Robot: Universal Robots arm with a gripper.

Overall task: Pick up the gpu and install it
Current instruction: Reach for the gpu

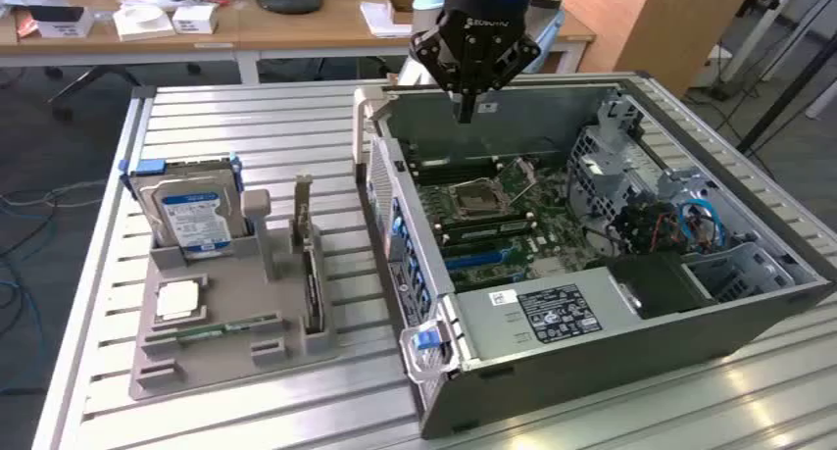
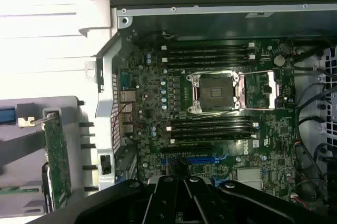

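Observation:
The gpu (image 1: 310, 274) is a thin card standing on its edge in a slot of the grey holder tray (image 1: 216, 362), with its pale metal bracket at the far end. The wrist view has the gpu (image 2: 57, 163) beside the case wall. My gripper (image 1: 465, 112) hangs over the inside of the open computer case (image 1: 732, 318), well to the exterior view's right of the gpu. Its fingers are shut with nothing between them. The gripper (image 2: 181, 174) points down at the motherboard (image 2: 152, 92), near the blue expansion slot (image 2: 202, 159).
The tray also holds a silver hard drive (image 1: 196, 210) with a blue-white label, a square chip (image 1: 176, 301) and a green memory stick (image 1: 229, 327). Cables and a drive cage (image 1: 667, 220) fill the case's right side. A desk (image 1: 262, 24) stands behind the slatted table (image 1: 235, 126).

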